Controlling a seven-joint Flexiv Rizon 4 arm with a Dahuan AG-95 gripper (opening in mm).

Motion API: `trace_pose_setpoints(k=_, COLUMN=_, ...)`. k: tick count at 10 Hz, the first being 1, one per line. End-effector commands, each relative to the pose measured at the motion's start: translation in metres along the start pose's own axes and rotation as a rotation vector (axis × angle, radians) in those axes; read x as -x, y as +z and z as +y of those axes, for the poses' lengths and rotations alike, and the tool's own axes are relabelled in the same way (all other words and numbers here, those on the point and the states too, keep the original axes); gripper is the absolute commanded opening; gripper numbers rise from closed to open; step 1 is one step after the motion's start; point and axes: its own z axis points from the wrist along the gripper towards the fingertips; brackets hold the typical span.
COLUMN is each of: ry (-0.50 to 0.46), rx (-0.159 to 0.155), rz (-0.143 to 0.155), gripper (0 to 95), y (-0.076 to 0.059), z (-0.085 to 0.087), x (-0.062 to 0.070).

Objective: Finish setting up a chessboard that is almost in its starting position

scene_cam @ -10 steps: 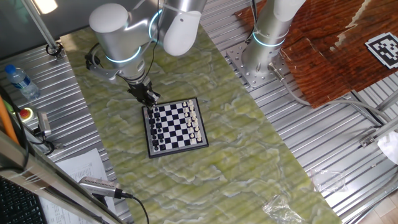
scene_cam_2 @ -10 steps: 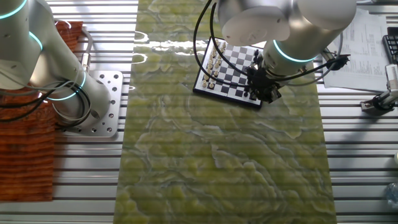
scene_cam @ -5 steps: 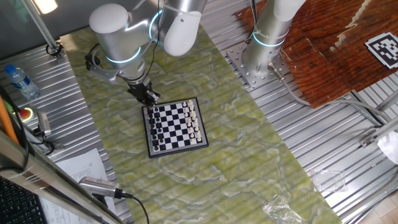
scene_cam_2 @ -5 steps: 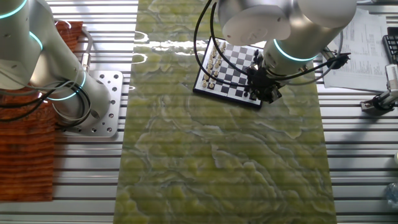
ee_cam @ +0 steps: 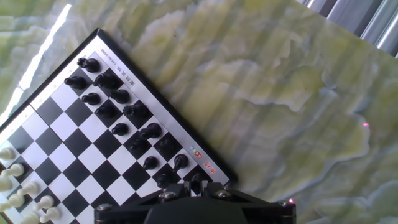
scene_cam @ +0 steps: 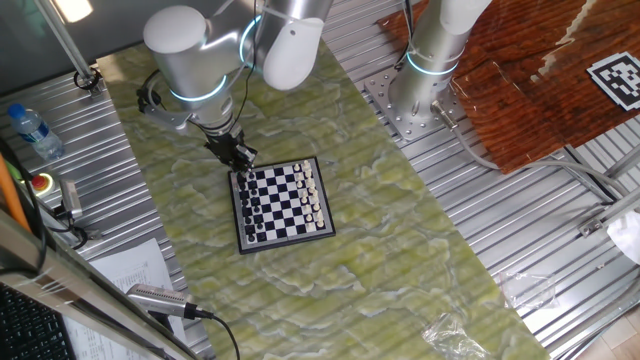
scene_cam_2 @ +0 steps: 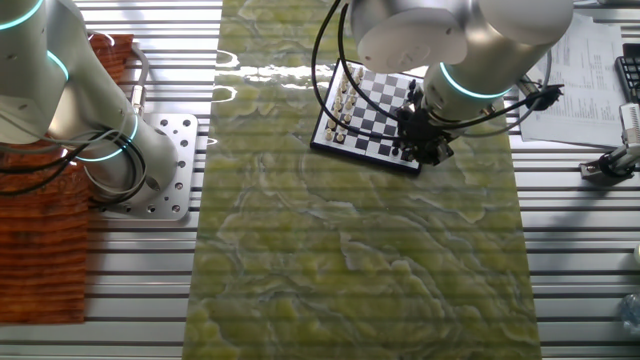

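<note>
The small chessboard (scene_cam: 283, 232) lies on the green marbled mat; it also shows in the other fixed view (scene_cam_2: 362, 146) and the hand view (ee_cam: 163, 101). Black pieces (ee_cam: 106, 111) stand in two rows along the board's edge near my hand, and white pieces (ee_cam: 15, 169) stand at the far side. My gripper (scene_cam: 243, 160) hangs low over the board's corner on the black side (scene_cam_2: 420, 148). In the hand view its fingers (ee_cam: 196, 185) stand close together around a black piece (ee_cam: 196, 182) at the corner square, a little above the board.
A second arm's base (scene_cam: 420, 95) stands on the metal table beyond the mat. A brown cloth with a code tag (scene_cam: 615, 80) lies at the far right. A water bottle (scene_cam: 30, 130), a red button (scene_cam: 41, 183) and papers (scene_cam: 125, 265) lie to the left of the mat.
</note>
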Motion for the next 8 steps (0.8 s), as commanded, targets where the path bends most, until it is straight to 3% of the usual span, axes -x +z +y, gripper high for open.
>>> trace_pose_setpoints(k=1, ry=-0.002, rx=0.0, rz=-0.001, gripper=19.0, y=0.0, z=0.0, x=0.0)
trace_pose_setpoints(k=4, ry=-0.012, rx=0.001, rz=0.0, gripper=19.0, y=-0.003, z=-0.005, x=0.002)
trace_pose_setpoints(k=8, ry=-0.019, rx=0.005, rz=0.004, gripper=19.0, y=-0.021, z=-0.017, x=0.007)
